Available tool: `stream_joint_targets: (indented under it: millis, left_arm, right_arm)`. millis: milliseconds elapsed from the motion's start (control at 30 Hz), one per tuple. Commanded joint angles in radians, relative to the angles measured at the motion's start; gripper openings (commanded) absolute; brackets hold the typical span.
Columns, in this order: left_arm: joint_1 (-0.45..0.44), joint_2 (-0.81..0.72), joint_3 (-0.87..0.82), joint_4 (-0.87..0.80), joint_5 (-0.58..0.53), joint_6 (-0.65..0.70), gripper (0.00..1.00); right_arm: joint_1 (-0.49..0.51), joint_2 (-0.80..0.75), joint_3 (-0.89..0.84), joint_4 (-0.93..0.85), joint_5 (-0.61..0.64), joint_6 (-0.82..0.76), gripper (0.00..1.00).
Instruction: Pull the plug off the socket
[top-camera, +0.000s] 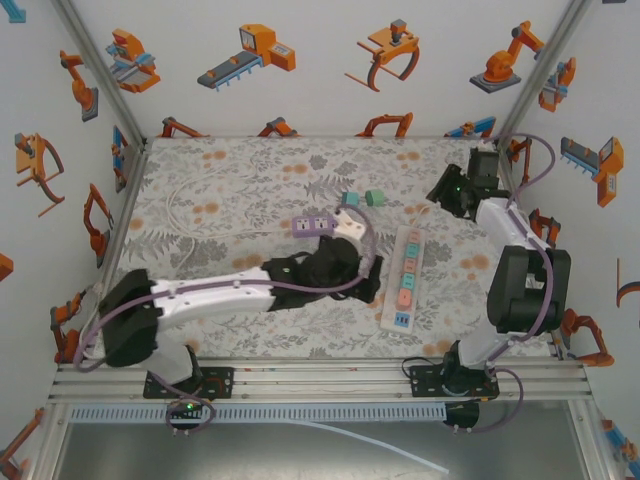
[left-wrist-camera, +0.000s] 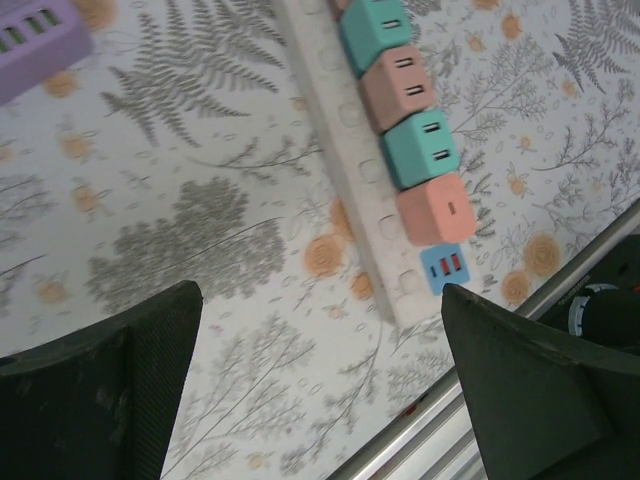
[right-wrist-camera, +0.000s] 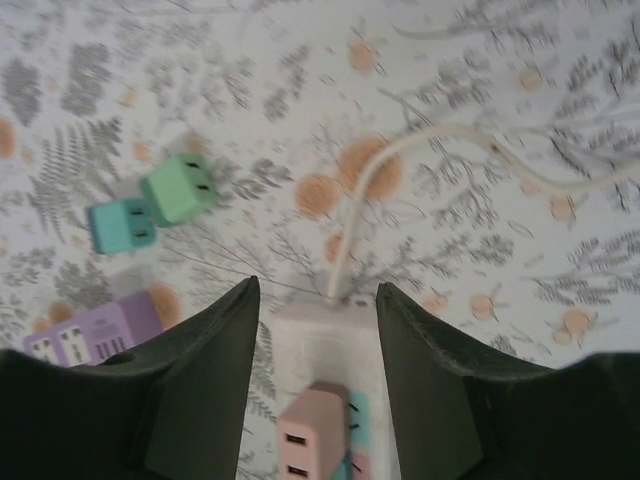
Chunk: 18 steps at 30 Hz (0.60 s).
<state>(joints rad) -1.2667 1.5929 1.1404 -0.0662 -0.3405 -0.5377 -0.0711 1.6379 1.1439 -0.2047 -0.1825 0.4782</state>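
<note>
Plug (right-wrist-camera: 310, 440) in pink, seated at the far end of the power strip (top-camera: 402, 280), right of the table's (top-camera: 200, 210) middle. Seems the approach step: right gripper (right-wrist-camera: 317, 290) poised beyond that end, jaws spread and empty; left gripper (left-wrist-camera: 318, 295) also released, close to the strip's near end. Next, probably: descend, clench on the cube's sides, pull straight away with the strip pinned down. Unclear choice among the several seated plugs; prongs hidden inside sockets; cord (right-wrist-camera: 400, 150) cut off at the picture's edge.

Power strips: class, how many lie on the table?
2. The white power strip lies right of centre; the purple power strip lies left of it, slightly farther back.
</note>
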Motion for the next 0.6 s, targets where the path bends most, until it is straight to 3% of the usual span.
stream_joint_targets:
  millis: [0, 100, 133, 300, 567]
  left_arm:
    - [-0.075, 0.135, 0.128, 0.014, -0.158, -0.007, 0.97]
    - [-0.113, 0.259, 0.220, -0.012, -0.223, -0.001, 0.97]
    - [-0.120, 0.291, 0.241, -0.010, -0.235, -0.003, 0.97]
    - [-0.127, 0.441, 0.331, 0.032, -0.222, 0.051, 0.97]
    - [-0.128, 0.581, 0.457, -0.051, -0.274, 0.059, 0.97]
  right_arm:
    - [-0.010, -0.024, -0.032, -0.030, 0.049, 0.020, 0.53]
    - [-0.038, -0.065, -0.064, -0.039, 0.095, 0.087, 0.59]
    - [-0.047, -0.085, -0.078, -0.042, 0.113, 0.107, 0.66]
    - [-0.061, -0.224, -0.158, -0.054, 0.218, 0.134, 0.82]
    - [-0.062, -0.380, -0.231, -0.064, 0.245, 0.091, 0.83]
